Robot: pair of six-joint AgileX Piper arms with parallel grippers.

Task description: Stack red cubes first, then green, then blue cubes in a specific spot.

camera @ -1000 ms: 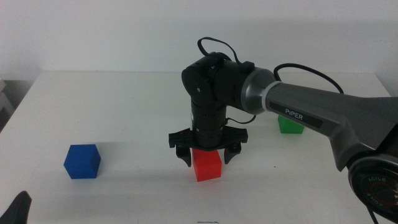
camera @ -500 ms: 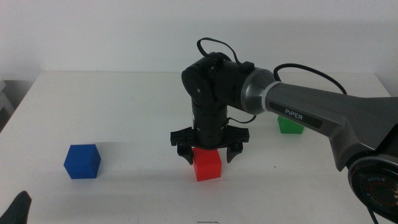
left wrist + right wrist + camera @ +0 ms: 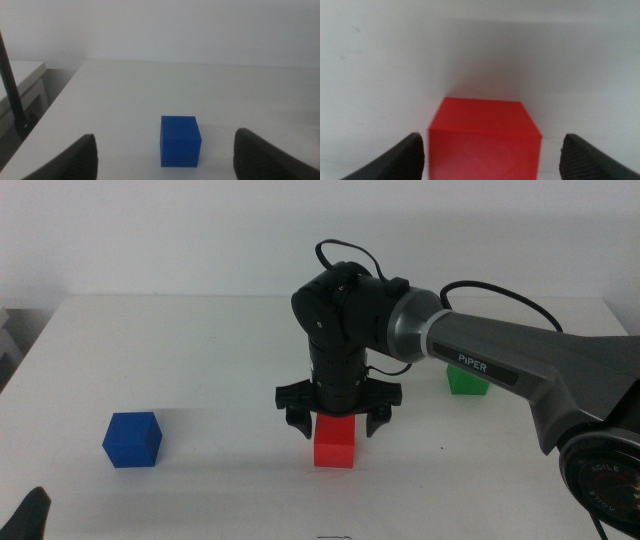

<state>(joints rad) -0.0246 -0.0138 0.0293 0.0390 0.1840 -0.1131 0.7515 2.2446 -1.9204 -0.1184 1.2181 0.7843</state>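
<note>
Bright, even light; soft shadows on the white table [image 3: 200,360]; the right wrist view is blurred.

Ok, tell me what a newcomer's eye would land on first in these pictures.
First the big dark right arm reaching in from the right to mid-table, its right gripper open, jaws straddling the red cube without touching it. Next the blue cube alone at the table's left, with the left gripper open and waiting near it, and the green cube half hidden behind the arm at the right.
</note>
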